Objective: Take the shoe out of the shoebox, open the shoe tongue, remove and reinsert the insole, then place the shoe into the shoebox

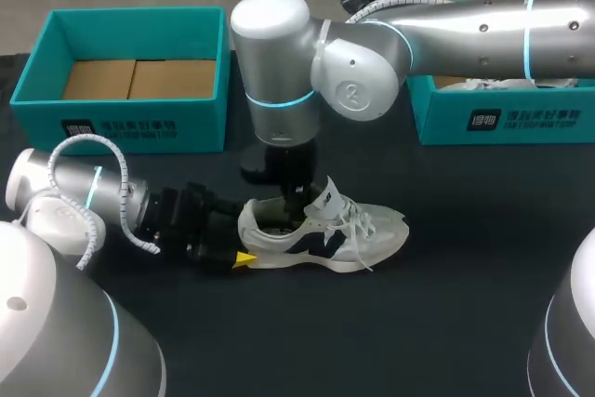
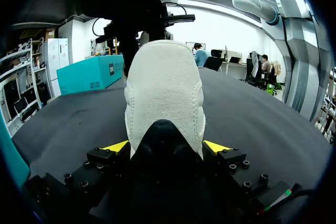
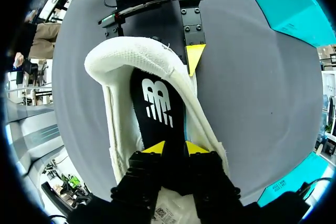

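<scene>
Head view: shoe (image 1: 325, 230) being held upright on dark tabletop (image 1: 446, 313). Its back being clamped from both sides by left end effector (image 2: 166, 147). Insole (image 3: 157, 103), inside shoe, being pinched by nearly closed right end effector (image 3: 174, 148).

Robot lab, with a bench set up for a shoe-handling trial.
Two silver robot arms with lit blue joint rings, the left arm (image 1: 84, 191) and the right arm (image 1: 465, 30), meet over a dark matte worktop (image 1: 465, 313). Staged props lie on it: a pale shoe (image 1: 372, 230), a teal box (image 1: 130, 123) at the left rear and a second box (image 1: 521, 123) at the right rear.
</scene>
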`<state>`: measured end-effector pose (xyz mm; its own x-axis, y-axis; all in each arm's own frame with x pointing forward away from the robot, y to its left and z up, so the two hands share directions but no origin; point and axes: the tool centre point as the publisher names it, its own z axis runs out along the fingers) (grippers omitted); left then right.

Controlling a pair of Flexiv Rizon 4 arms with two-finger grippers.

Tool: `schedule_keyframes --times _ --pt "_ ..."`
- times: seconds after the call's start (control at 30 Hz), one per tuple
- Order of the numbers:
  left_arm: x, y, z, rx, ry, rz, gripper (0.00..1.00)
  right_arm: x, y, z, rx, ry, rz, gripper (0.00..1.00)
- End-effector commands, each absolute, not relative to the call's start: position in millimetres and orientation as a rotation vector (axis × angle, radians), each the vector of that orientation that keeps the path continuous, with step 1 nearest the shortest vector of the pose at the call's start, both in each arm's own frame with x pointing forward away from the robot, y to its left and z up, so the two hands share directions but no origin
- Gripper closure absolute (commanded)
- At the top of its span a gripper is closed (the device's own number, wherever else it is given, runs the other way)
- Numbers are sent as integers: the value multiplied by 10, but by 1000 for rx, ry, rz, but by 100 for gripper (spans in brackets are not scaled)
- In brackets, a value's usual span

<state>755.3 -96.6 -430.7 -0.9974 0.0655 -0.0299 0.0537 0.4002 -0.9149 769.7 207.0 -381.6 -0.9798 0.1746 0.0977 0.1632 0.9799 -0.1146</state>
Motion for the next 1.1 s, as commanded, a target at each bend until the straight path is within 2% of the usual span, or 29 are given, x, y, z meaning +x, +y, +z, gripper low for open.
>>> schedule_keyframes --times 0.03,0.4,0.6,0.87,0.93,1.0,1.1 --pt "7549 -971 -4340 -111 -2621 1712 100 7682 2059 -3848 -262 -3017 155 58" --pt "7549 -971 -4340 -111 -2621 1712 100 7665 2109 -4000 -249 -2993 152 58" --pt "7549 -971 -4340 -111 -2621 1712 100 7612 2144 -4408 -246 -2960 129 57" --pt "7549 -971 -4340 -111 -2621 1712 100 7324 2317 -4649 -217 -2885 107 58" --pt "7549 -971 -4340 -111 -2621 1712 100 7263 2317 -4657 -213 -2872 114 67" --pt "7549 -971 -4340 -111 -2621 1712 100 7214 2297 -4666 -219 -2863 122 100" --pt "7549 -971 -4340 -111 -2621 1712 100 7168 2285 -4657 -223 -2855 127 100"
